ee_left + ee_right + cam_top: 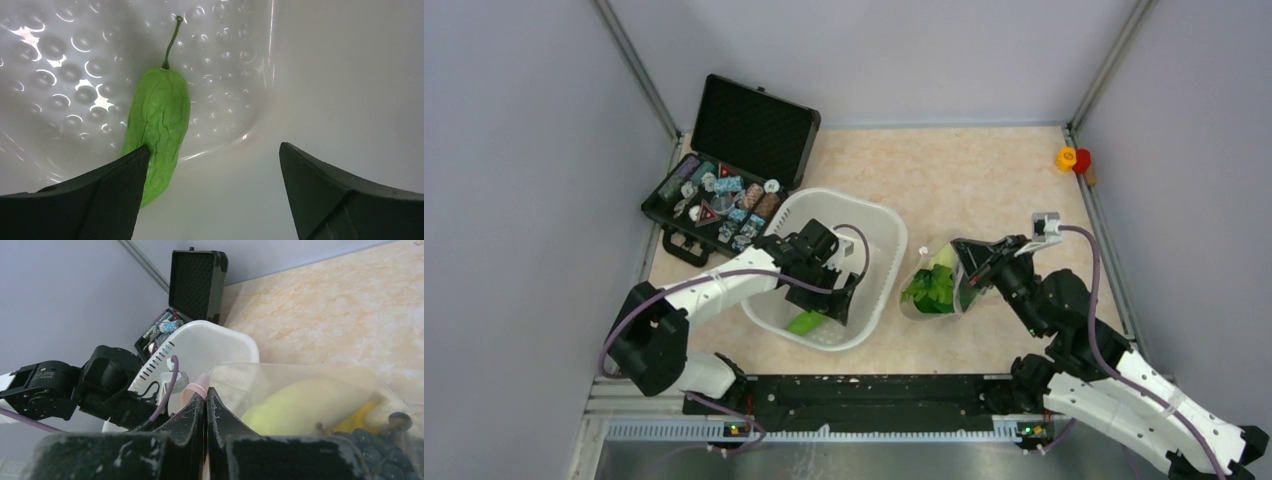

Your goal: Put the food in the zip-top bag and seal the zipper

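While left gripper [214,162] reaches down into tub [880,226], spread over cucumber [160,125], right gripper [206,396] clamps zipper [193,388].

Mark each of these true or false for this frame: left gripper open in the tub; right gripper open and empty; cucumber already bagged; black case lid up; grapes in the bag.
1. The left gripper is open inside the tub. True.
2. The right gripper is open and empty. False: it is shut on the zip-top bag at its zipper.
3. The cucumber is already in the bag. False: it lies on the tub's floor.
4. The black case has its lid up. True.
5. Dark grapes are inside the bag. True.
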You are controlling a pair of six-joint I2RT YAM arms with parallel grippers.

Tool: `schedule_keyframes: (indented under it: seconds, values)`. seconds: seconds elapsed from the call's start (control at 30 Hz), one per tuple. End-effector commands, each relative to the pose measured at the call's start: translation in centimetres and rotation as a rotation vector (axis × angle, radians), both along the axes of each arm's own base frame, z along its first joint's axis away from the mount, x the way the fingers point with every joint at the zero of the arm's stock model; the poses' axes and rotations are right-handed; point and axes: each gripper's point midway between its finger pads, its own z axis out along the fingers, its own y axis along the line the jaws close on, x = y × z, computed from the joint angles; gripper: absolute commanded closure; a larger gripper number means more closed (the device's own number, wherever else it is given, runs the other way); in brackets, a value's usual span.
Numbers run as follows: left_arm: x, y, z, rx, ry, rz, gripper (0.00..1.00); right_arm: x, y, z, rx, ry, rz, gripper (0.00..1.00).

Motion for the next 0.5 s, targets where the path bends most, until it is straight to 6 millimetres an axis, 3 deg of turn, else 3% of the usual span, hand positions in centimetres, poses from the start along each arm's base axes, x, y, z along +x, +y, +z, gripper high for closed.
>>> schedule_keyframes:
  seconds: [0.0,0.3,0.47]
  values:
    - [-1.7,-0.7,-2.0,-0.012,0.127,0.003,0.01,0.1,-1.0,1.6,0.055,-0.037,-0.042,1.0]
    - [-0.5,-0.2,-6.1,0.089,0.121,0.095,0.01,0.3,-1.8,1.8,0.052,-0.039,-0.08,1.0]
    - [0.5,-0.1,-6.4,0.101,0.074,0.122,0.01,0.3,-2.1,1.7,0.057,-0.029,-0.09,1.0]
